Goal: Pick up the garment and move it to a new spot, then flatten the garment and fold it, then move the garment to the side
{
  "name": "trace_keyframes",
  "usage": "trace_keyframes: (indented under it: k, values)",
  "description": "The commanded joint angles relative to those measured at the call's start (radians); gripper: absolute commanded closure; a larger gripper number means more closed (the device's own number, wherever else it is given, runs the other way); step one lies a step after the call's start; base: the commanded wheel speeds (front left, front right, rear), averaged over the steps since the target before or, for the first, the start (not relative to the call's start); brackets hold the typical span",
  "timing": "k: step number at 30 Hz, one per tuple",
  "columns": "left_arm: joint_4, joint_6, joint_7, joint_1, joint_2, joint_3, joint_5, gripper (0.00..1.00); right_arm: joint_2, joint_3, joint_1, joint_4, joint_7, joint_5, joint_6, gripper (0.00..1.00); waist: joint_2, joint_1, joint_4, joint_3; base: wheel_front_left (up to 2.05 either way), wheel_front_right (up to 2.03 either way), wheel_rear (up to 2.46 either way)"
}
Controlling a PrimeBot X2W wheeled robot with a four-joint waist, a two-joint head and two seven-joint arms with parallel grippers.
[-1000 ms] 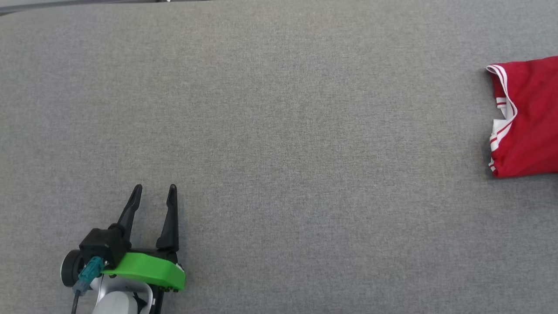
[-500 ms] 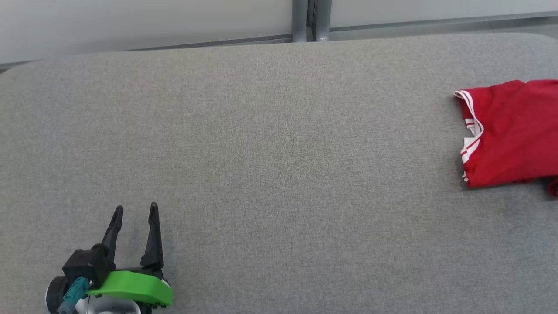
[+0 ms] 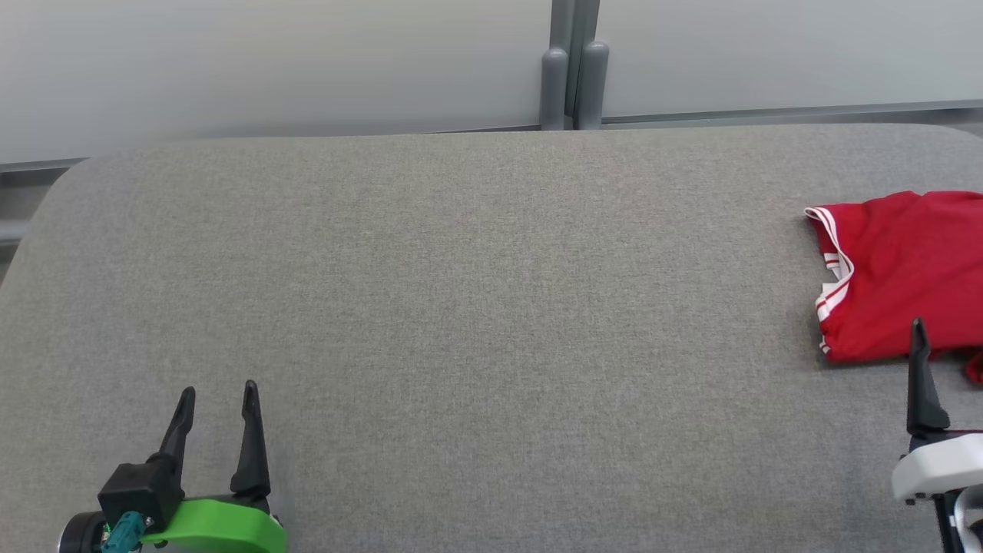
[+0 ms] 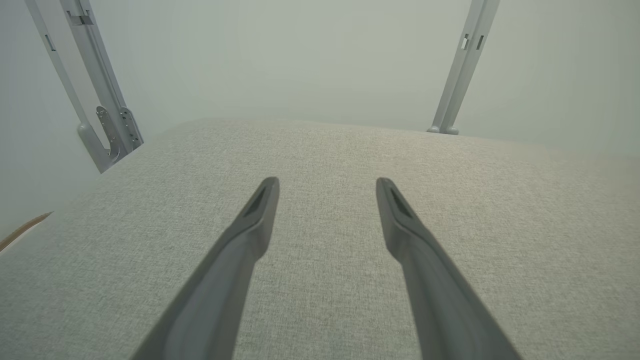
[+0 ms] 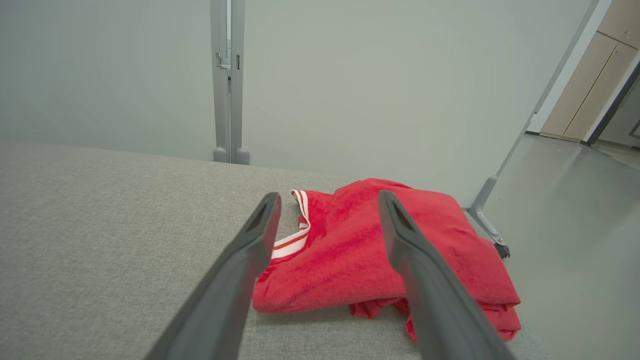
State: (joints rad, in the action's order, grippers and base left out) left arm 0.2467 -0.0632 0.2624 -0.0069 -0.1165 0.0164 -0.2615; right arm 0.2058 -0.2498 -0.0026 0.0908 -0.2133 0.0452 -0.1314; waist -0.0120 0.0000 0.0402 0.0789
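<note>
Well, you're facing a broad grey fabric-covered table [image 3: 461,307] with rounded corners, backed by pale wall panels [image 3: 269,61] that meet at grey metal posts [image 3: 572,84]. Past its right end, your right wrist view shows a glossy grey floor [image 5: 575,210] and wooden cabinet doors [image 5: 595,80]. The red garment [image 3: 898,269], trimmed in white stripes, lies folded at the table's right end, cut off by the head view's edge. Your left gripper [image 3: 218,388] hovers over bare cloth at the near left, jaws wide and empty. Your right gripper [image 5: 328,196] points at the garment, jaws wide, holding nothing. One finger [image 3: 918,361] overlaps the garment's near edge in the head view; whether it touches, you can't tell.
</note>
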Motion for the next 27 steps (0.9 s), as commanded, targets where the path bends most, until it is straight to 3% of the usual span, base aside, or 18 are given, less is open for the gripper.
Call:
trace_keyframes:
  k: [1, 5, 14, 27]
  values:
    - [-0.007, -0.002, 0.003, 0.027, -0.007, -0.01, 0.032, 0.0, -0.046, -0.021, 0.014, 0.038, -0.036, -0.04, 0.001, 0.0, 0.012, 0.0, 0.01, -0.011, 0.0, 0.0, 0.0]
    - [-0.016, -0.002, 0.003, 0.041, -0.001, -0.026, 0.062, 0.0, -0.088, -0.049, 0.029, 0.079, -0.052, -0.114, 0.001, 0.0, 0.012, 0.0, 0.015, -0.023, 0.0, 0.0, 0.0]
    - [0.009, -0.039, 0.003, 0.053, -0.001, -0.031, 0.087, 0.0, -0.14, -0.044, 0.065, 0.045, -0.052, -0.187, 0.001, 0.0, 0.012, 0.0, 0.017, -0.048, 0.0, 0.0, 0.0]
    - [0.023, -0.067, 0.003, 0.064, -0.006, -0.025, 0.074, 0.0, -0.153, 0.055, 0.106, 0.026, -0.052, -0.165, 0.001, 0.0, 0.012, 0.0, 0.022, -0.084, 0.0, 0.0, 0.0]
